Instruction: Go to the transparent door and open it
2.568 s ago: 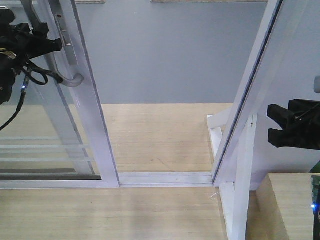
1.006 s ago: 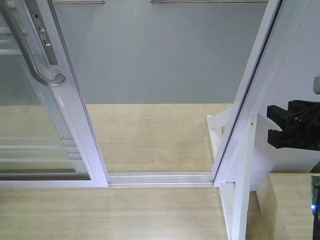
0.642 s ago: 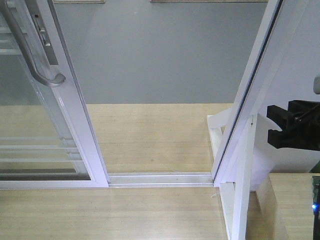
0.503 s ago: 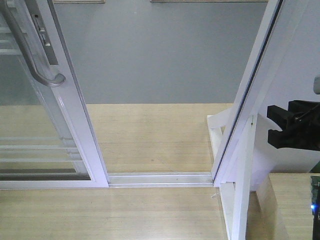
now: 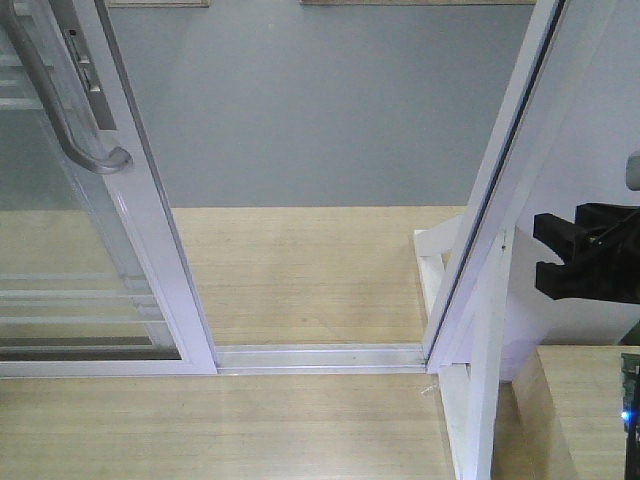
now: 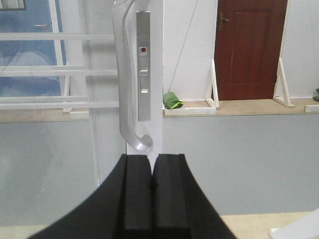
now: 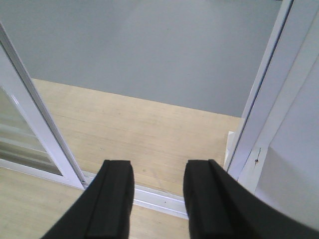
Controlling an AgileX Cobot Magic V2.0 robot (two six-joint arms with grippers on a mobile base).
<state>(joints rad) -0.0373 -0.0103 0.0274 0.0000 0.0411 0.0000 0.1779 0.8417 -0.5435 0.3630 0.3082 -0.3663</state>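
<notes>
Presently on view, itemised. Transparent door (image 5: pixel 60 260): glass panel in a glossy white frame, slid to the left side of the front view, leaving a wide gap across the wooden floor (image 5: pixel 310 270) to the slanted white post (image 5: pixel 500 190) on the right. Thin white horizontal bars (image 5: pixel 70 295) cross its lower glass. Curved grey handle (image 5: pixel 70 110): mounted near the door's right-hand edge, hooked end lowest.

Left tool (image 6: pixel 152 199): fingers pressed together, nothing between them, pointing at the door's edge; the handle's hook (image 6: pixel 137 142) sits just above the fingertips, apart from them. Not seen in the front view.

Right tool (image 7: pixel 157 199): fingers spread, holding nothing, aimed at the floor track (image 7: pixel 159 199) in the gap, well apart from the door. In the front view it shows as a black shape (image 5: pixel 590 255) at the right edge, beyond the post.

Shown by the front and left wrist views: a metal lock plate beside the handle. Shown only by the left wrist view: a dark red door (image 6: pixel 249 47) in the far room, a green object (image 6: pixel 172 99) on the ledge.
</notes>
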